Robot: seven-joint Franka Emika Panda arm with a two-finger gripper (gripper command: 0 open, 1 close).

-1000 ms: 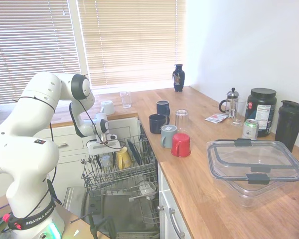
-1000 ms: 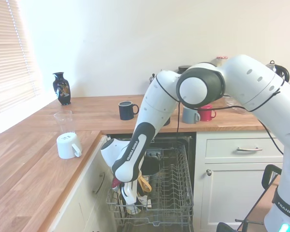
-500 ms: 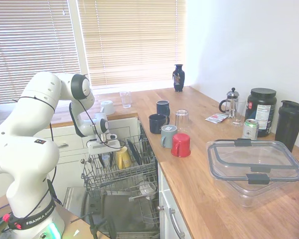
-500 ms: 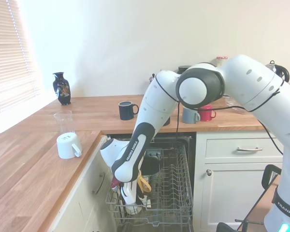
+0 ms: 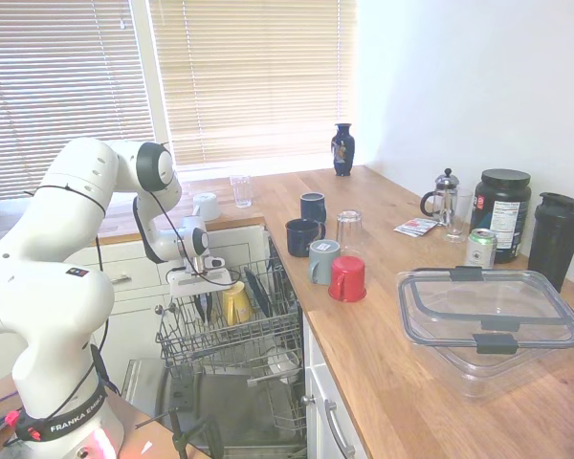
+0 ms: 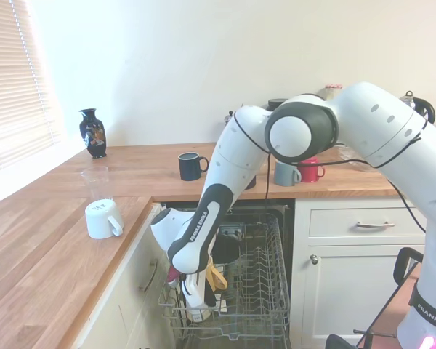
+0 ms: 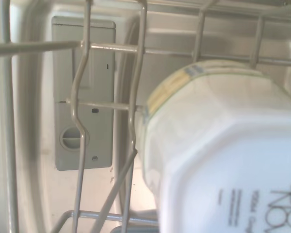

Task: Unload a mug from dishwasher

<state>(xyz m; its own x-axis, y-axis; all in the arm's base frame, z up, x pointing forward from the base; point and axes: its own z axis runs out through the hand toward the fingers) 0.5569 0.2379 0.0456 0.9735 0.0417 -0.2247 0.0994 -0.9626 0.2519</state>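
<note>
Mug point(image 7: 218, 160), whitish, base print legible only in wrist view, filling that frame's lower right inside dishwasher point(image 5: 231, 337) rack; gripper point(image 5: 200, 308) lowered beside yellow mug point(image 5: 235, 303), finger spread indiscernible.

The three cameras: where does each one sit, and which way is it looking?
First exterior view: high beside the arm's base, looking along the worktop to the blinds; arm at left.
Second exterior view: opposite side, facing the white wall; arm enters from right.
Wrist view: on the wrist, close to the mug and rack wires; no robot parts seen.
Both exterior views share the dishwasher and black vase.
</note>
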